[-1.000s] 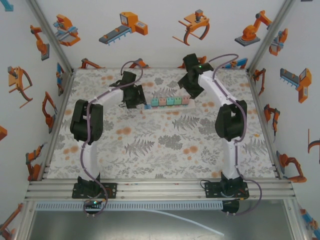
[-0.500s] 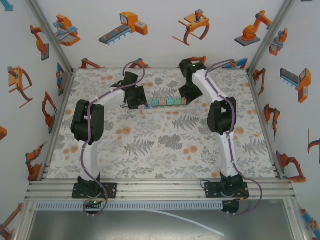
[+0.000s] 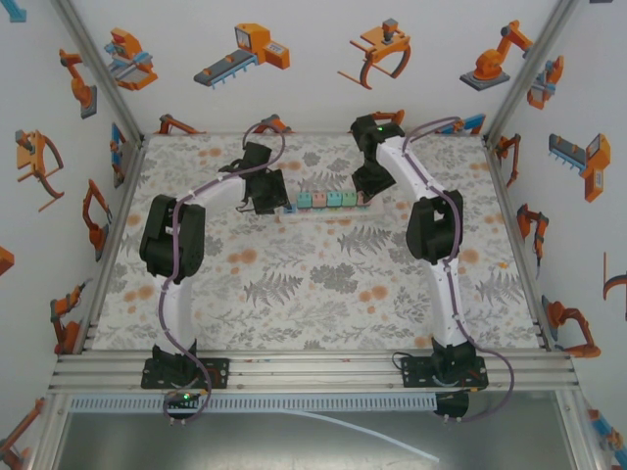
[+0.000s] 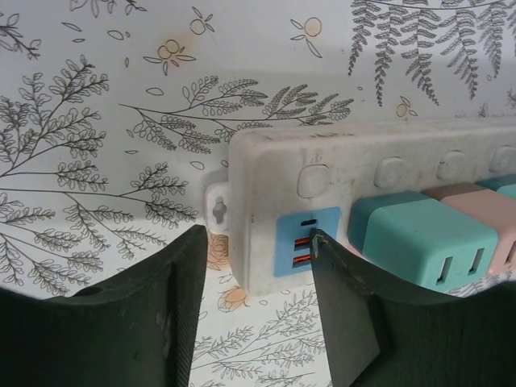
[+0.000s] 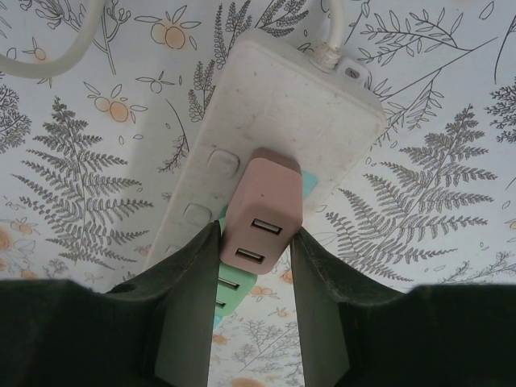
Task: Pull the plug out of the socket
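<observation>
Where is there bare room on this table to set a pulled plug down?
The widest free patch is the near half of the table, bordered by the two arms' bases and the socket. Crowded: the far middle, where the left gripper straddles the socket's end and the right gripper pinches the pink plug; the socket's cable lies behind.

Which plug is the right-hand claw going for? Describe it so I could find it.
Find the long white power strip on the floral table. At its cord end sits the last cube in the row, the pink plug, flanked by the right gripper. Its neighbour is a green plug.
</observation>
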